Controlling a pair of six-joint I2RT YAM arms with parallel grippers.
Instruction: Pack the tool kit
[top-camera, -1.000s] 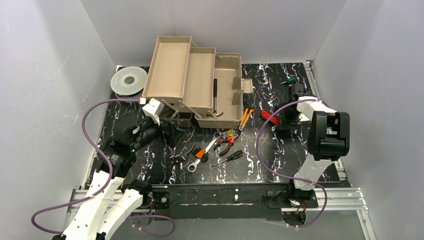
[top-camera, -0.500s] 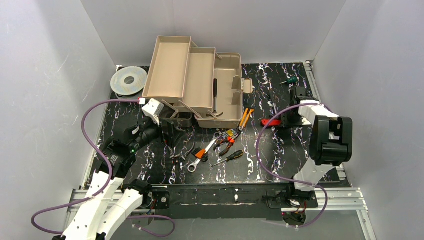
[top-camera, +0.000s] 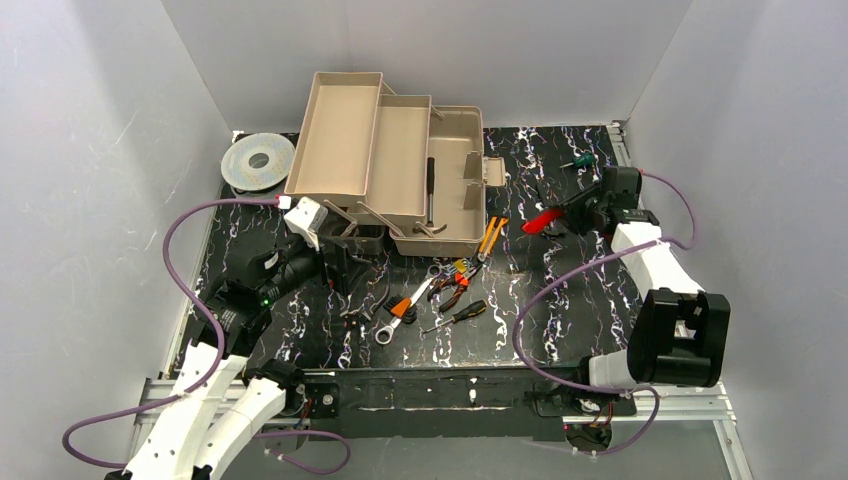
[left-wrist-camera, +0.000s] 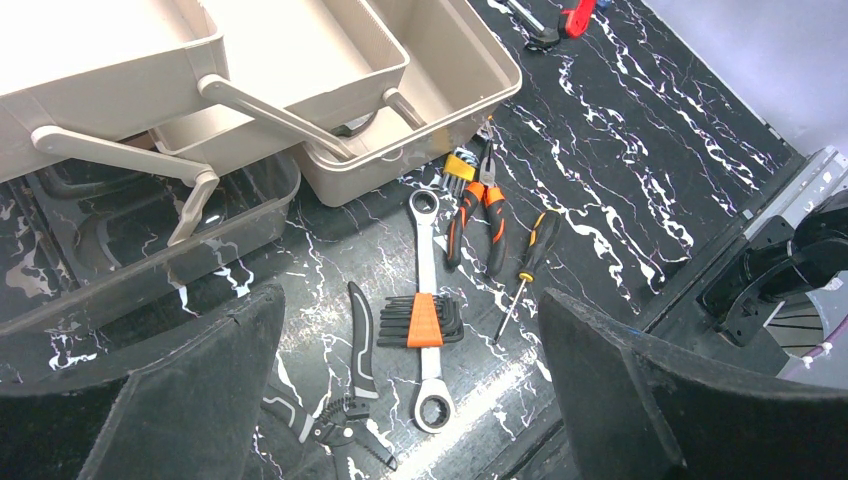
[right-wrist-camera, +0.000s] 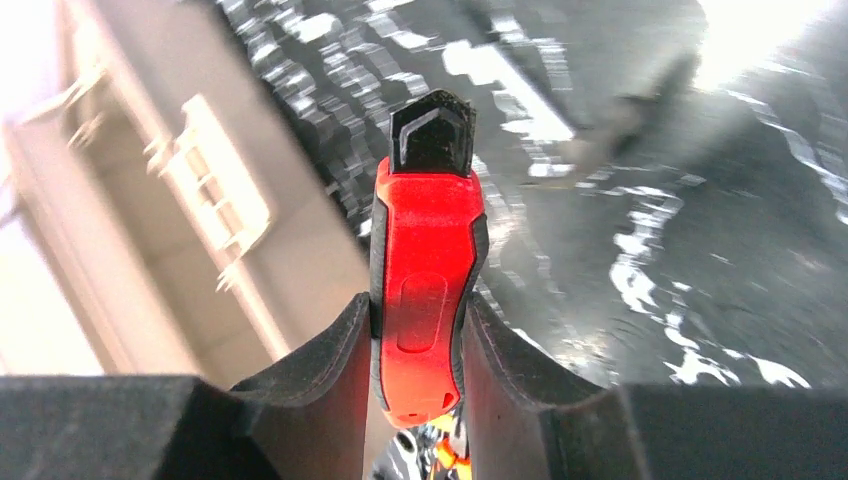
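Note:
The tan toolbox (top-camera: 455, 205) stands open at the table's back, trays folded out to the left; its rim (left-wrist-camera: 420, 150) fills the top of the left wrist view. My right gripper (top-camera: 565, 213) is shut on the red knife (top-camera: 540, 221), right of the box. The knife (right-wrist-camera: 425, 270) stands up between the pads, black tip outward. My left gripper (top-camera: 345, 265) hangs open and empty in front of the box. Between its fingers (left-wrist-camera: 410, 300) lie the wrench (left-wrist-camera: 424, 240), an orange hex key set (left-wrist-camera: 425, 322), orange pliers (left-wrist-camera: 475, 215) and a screwdriver (left-wrist-camera: 530, 265).
A grey wire spool (top-camera: 258, 160) lies at the back left. A green-handled screwdriver (top-camera: 580, 161) sits at the back right. An orange tool (top-camera: 492, 237) rests by the box's front right corner. Black cutters (left-wrist-camera: 340, 420) lie near my left fingers. The smoky lid (left-wrist-camera: 150, 250) lies under the trays.
My right gripper closed on the red knife and raised it off the table, while the arm's elbow swung down toward the near edge. The left arm has not moved.

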